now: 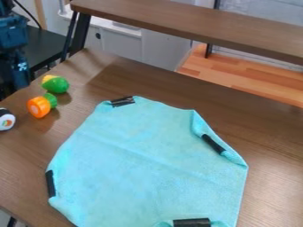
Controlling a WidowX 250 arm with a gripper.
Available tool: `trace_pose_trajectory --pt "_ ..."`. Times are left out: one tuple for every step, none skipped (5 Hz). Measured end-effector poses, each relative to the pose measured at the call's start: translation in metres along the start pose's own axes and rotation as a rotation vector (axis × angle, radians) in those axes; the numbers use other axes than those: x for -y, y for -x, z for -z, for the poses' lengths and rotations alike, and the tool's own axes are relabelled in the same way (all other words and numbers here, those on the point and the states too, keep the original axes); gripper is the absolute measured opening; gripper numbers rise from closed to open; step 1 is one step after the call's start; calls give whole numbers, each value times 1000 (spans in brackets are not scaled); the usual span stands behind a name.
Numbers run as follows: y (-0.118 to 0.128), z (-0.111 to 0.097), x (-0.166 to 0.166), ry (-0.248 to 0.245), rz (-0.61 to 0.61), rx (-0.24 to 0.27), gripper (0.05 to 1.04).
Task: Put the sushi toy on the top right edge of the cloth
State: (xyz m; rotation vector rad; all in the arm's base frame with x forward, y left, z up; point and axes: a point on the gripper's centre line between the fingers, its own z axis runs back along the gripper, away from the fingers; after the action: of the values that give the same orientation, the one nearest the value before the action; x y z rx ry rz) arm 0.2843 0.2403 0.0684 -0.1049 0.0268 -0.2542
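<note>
Where the camera view is cut off at its left border, the sushi [6, 119] is found on the table [269, 195], partly cropped: white, banded in black, its end marked with orange and green. It is set well apart from the cloth [148, 164]. The arm [13, 33] is seen at the upper left, beyond the table's left edge, with the gripper [21, 73] hung below it; whether it is spread, pressed together or closed on anything cannot be told.

Near the sushi, an orange toy [39, 107] with a green end is placed; just behind it, a green toy [56, 84] with a yellow end is laid. The cloth, turquoise, is spread over the table's middle and foreground, its upper right edge folded over. It is marked with four black strips: top left [122, 101], right [213, 144], left [50, 183] and bottom [192, 222]. Behind, a brown shelf [195, 24] is raised on dark supports.
</note>
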Motion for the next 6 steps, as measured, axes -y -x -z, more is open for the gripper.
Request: trace_pose_trajectory --pt "21 10 -12 -35 10 31 1001" --pt "37 18 -20 -69 20 47 1001" --pt "45 35 -17 -99 70 16 1001" --pt "44 46 -14 -125 123 14 1001" --pt "41 53 -11 -150 147 10 1001" --pt "40 61 -8 -173 170 4 1001"
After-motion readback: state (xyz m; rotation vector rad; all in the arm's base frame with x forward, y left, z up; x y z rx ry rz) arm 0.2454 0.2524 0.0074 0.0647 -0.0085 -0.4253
